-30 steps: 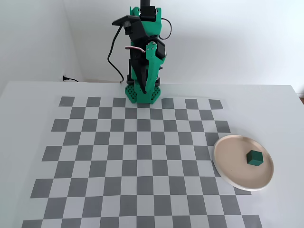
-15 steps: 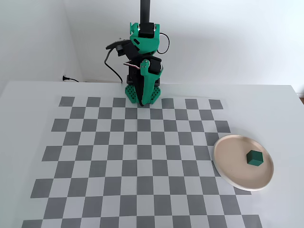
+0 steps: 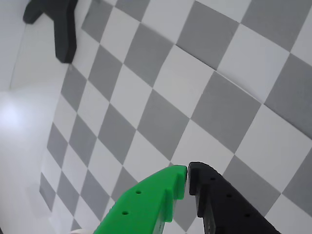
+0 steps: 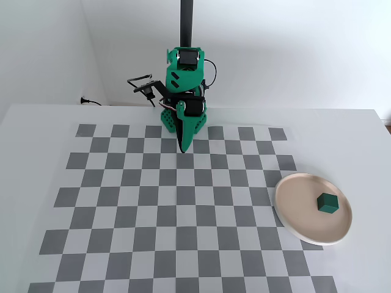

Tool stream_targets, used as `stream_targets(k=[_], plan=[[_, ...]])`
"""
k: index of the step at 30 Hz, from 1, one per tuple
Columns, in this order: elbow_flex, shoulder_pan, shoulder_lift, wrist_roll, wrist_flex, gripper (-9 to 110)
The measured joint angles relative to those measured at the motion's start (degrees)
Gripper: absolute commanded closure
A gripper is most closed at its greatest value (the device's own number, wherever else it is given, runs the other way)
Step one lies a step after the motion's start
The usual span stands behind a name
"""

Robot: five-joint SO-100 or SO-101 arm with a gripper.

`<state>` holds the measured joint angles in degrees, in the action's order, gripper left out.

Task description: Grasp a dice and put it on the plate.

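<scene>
On the checkered table, a small, rigid, probably light dark-green cube point(image 4: 328, 203), best pinched on opposite flat faces, sits at three o'clock on the pale beige round plate point(image 4: 292, 215), the green-and-black gripper point(image 3: 187, 176) closed and empty.

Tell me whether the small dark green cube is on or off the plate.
On. In the fixed view the small dark green cube sits inside the round pinkish-beige plate, right of its centre, far from the gripper.

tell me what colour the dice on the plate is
Dark green dice, clearest in the fixed view.
</scene>
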<state>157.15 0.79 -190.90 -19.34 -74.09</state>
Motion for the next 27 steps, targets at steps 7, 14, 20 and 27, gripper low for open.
stream_targets(k=[7,14,20,27], plan=[[5.8,-0.09,0.0,8.88,0.53,106],[14.59,-1.58,0.26,16.61,6.42,106],[17.75,-3.25,0.53,19.34,8.26,106],[17.75,-3.6,0.53,19.34,8.26,105]])
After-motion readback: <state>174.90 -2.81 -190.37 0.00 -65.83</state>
